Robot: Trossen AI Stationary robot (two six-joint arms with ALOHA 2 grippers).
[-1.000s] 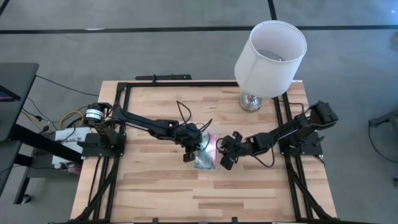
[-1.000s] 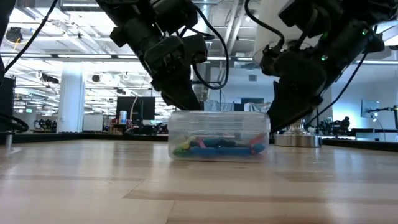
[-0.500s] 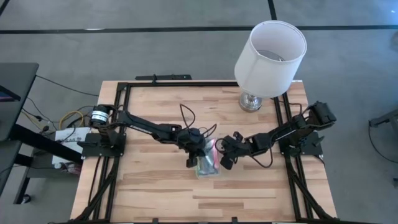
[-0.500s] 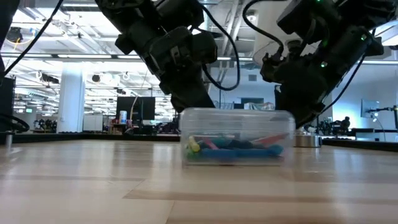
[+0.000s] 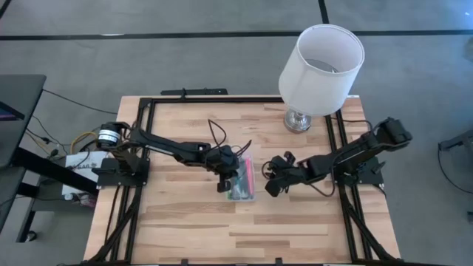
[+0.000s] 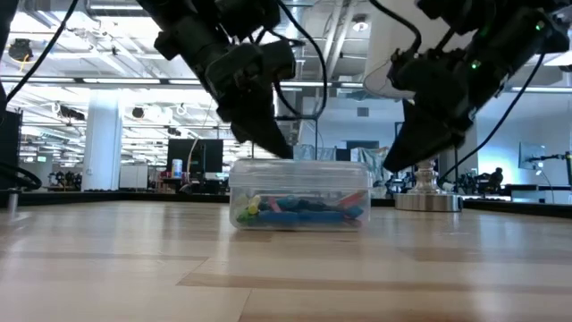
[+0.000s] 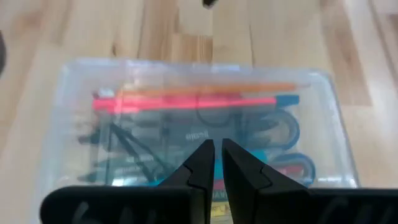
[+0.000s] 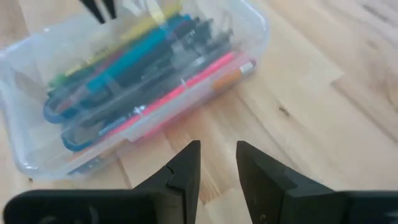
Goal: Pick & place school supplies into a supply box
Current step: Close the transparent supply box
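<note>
The supply box [image 5: 242,179] is a clear lidded case lying flat on the table; through its walls show an orange and a pink pen, blue and green pens, and blue-handled scissors [image 7: 283,134]. My left gripper [image 7: 214,148] is shut and stands over the middle of the lid [image 6: 279,152]. My right gripper [image 8: 217,152] is open and hovers just to the right of the box [image 8: 124,81], touching nothing [image 5: 270,186]. My left gripper has its shut fingertips [image 7: 205,152] down on the middle of the box's lid [image 7: 205,124], coming from above and slanting from the table's left. The box lies flat on the table under them [image 6: 299,192].
A lamp with a white shade [image 5: 321,59] stands on its metal base [image 6: 427,199] at the far right of the table. Black frame rails [image 5: 336,148] run along the table's sides. Bare wood [image 5: 192,229] lies near and left of the box.
The box slid toward the near edge and turned a little, then slid back toward the far left, and my left gripper went with it on the lid. The box's right end now stands apart from my right gripper, which was close beside it.
</note>
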